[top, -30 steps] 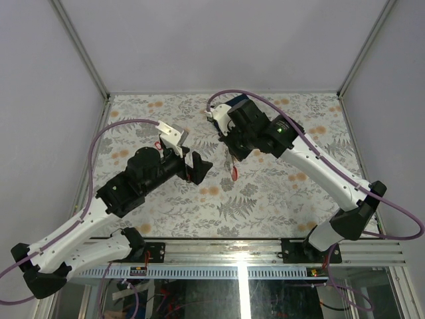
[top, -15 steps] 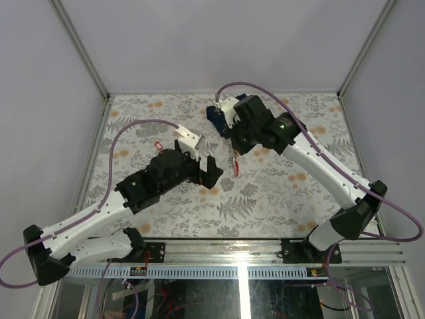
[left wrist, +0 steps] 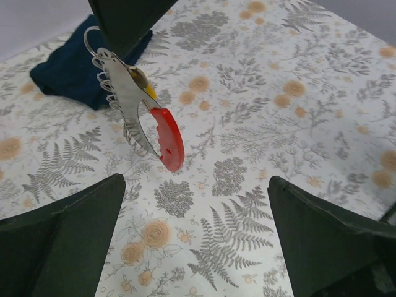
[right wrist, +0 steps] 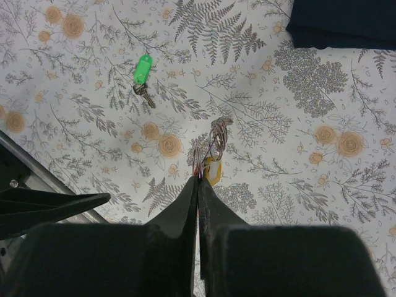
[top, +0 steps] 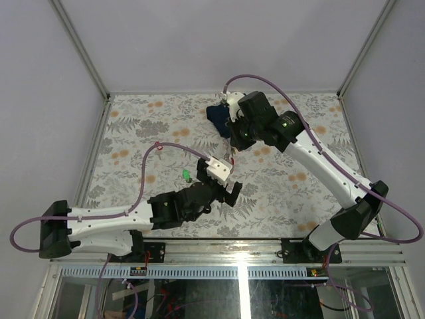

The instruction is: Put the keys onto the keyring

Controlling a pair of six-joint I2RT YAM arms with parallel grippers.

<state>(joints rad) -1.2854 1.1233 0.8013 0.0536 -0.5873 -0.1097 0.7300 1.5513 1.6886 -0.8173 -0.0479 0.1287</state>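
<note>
2 arms: right gripper [right wrist: 198, 178] pinches keyring [left wrist: 133, 102] aloft; left gripper [left wrist: 197, 182] gapes.

The tablecloth [top: 133, 126] is white with grey ferns and orange flowers, the cloth [left wrist: 62, 71] at upper middle dark blue, one key [right wrist: 142, 69] bright green, the other key [right wrist: 212, 171] yellow-orange, the tag [left wrist: 168, 139] red, its loop [left wrist: 127, 93] silvery, the cables [top: 143, 174] purple.

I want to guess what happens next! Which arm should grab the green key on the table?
Probably the left. Its hand is open, empty and close to the green key. The right hand is shut on the keyring, which hangs from it, so it is busy.
</note>
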